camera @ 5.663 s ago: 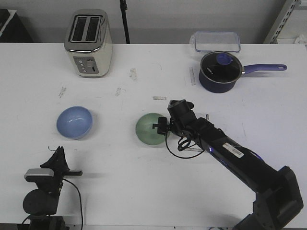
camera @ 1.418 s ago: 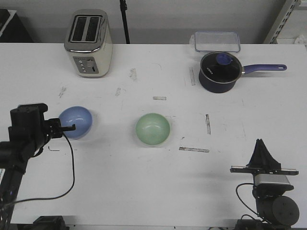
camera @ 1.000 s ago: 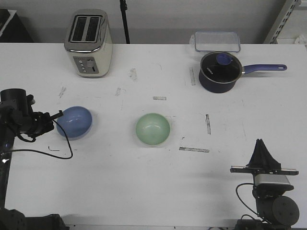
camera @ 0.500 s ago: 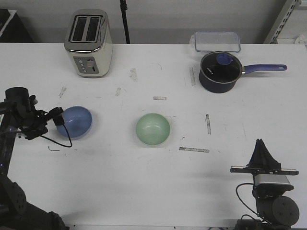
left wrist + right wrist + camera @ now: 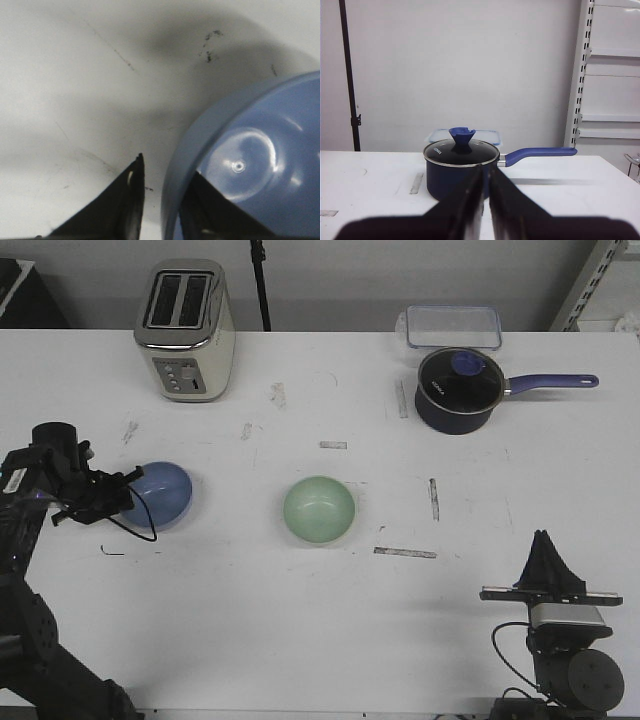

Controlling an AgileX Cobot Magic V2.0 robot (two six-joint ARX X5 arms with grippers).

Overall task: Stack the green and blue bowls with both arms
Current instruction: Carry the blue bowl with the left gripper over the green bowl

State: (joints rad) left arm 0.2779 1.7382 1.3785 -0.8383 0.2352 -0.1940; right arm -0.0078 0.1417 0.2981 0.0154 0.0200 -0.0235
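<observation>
The blue bowl point(image 5: 162, 494) sits at the table's left, and the green bowl point(image 5: 319, 510) stands apart from it near the middle. My left gripper point(image 5: 127, 499) is at the blue bowl's left edge. In the left wrist view the blue bowl point(image 5: 250, 165) has its rim between the jaws of my left gripper point(image 5: 167, 167): one finger lies inside against the wall, the other outside with a strip of table showing between it and the rim. My right gripper point(image 5: 545, 540) is parked at the front right, far from both bowls. Seen from the right wrist, the right gripper point(image 5: 486, 170) is shut and empty.
A toaster point(image 5: 185, 330) stands at the back left. A dark saucepan point(image 5: 457, 390) with a long blue handle and a clear lidded box point(image 5: 452, 326) are at the back right. Tape marks dot the white table point(image 5: 330, 620).
The left wrist has moved toward the back of the table and its gripper has come down over the blue bowl's left rim. The green bowl has stayed put, and the right arm has moved away from it to the front right.
</observation>
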